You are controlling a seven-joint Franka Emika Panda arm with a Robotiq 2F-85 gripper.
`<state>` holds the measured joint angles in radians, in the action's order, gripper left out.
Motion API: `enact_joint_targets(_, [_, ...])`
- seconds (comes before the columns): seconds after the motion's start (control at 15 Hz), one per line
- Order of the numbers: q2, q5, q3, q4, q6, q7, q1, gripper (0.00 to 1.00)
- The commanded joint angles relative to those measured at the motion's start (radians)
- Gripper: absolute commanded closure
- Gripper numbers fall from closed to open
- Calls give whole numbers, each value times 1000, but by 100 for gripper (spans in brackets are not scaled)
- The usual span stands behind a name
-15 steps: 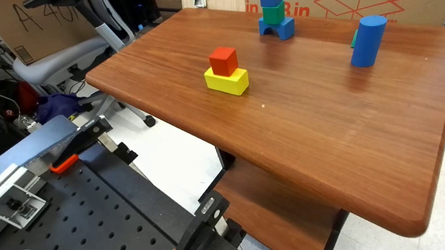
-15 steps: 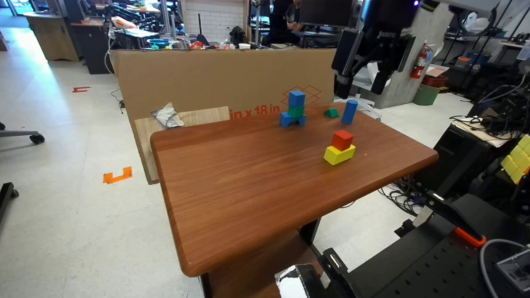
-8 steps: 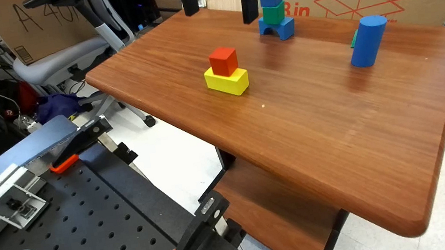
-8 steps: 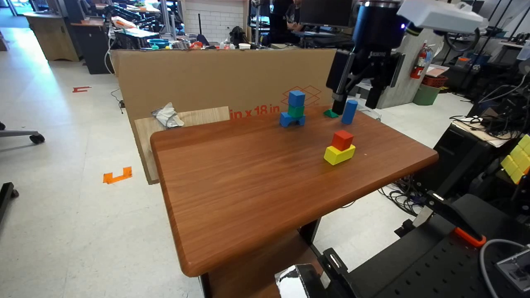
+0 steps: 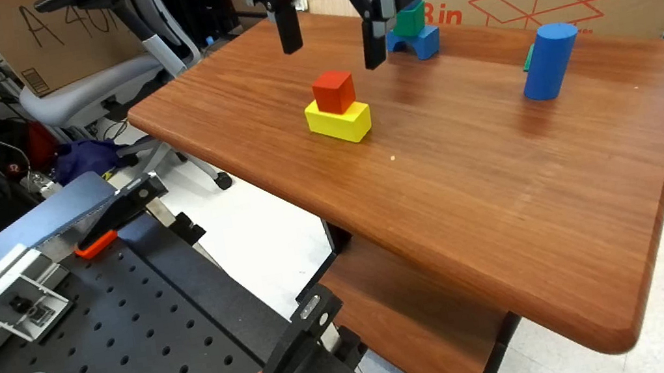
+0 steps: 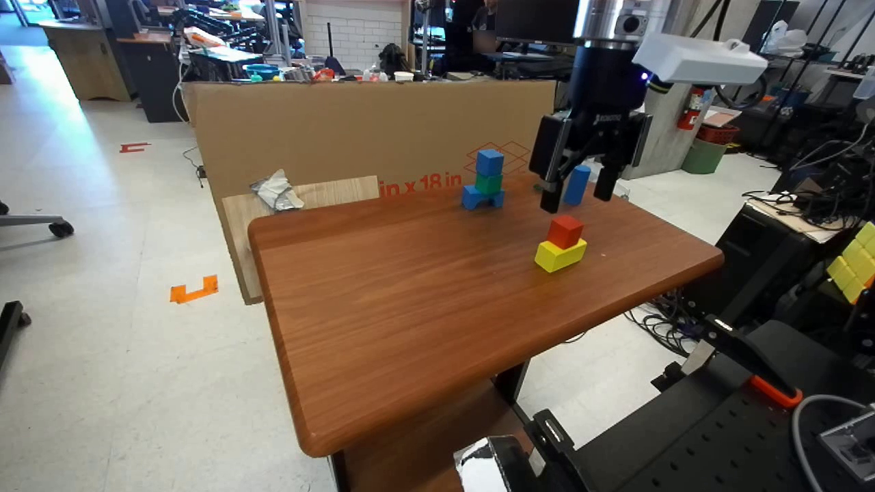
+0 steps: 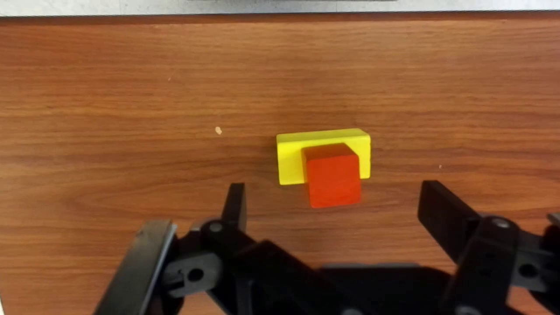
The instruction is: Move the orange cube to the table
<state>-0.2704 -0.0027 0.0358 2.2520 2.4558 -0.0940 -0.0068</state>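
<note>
Wood-grain table (image 5: 488, 176): orange cube (image 5: 334, 92) up on yellow block (image 5: 333, 126), gripper (image 5: 334, 56) empty above

Left to right from where I stand: black perforated workbench (image 5: 159, 304). Next, yellow block lying flat on the table, orange cube on top, so not directly on the table yet. Cube is probably light and stiff; hard to break, faces smooth, maybe a bit slick. Best hold: two opposite side faces, mid-height; any lower and the jaws could catch the longer yellow block. Gripper hangs above the cube, jaws spread wide, clear of it, grasping nothing; wrist view puts the cube sideways midway between them. Then blue-green stack (image 5: 410, 23), partly behind the gripper, and blue cylinder (image 5: 550, 62), upright.
</note>
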Motion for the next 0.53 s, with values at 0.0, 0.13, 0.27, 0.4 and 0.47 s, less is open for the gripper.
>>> enact_joint_targets(0.0, [-51,-19,-7,-38,7,-2,-9,0])
enact_joint_targets(0.13, [-71,-24,-5,-46,3,1,-7,0])
enact_joint_targets(0.27, [-88,-24,-5,-56,-1,1,-7,0])
enact_joint_targets(0.4, [-102,-29,-4,-63,-5,3,-5,26])
enact_joint_targets(0.47, [-105,-32,-4,-63,-4,3,-4,32])
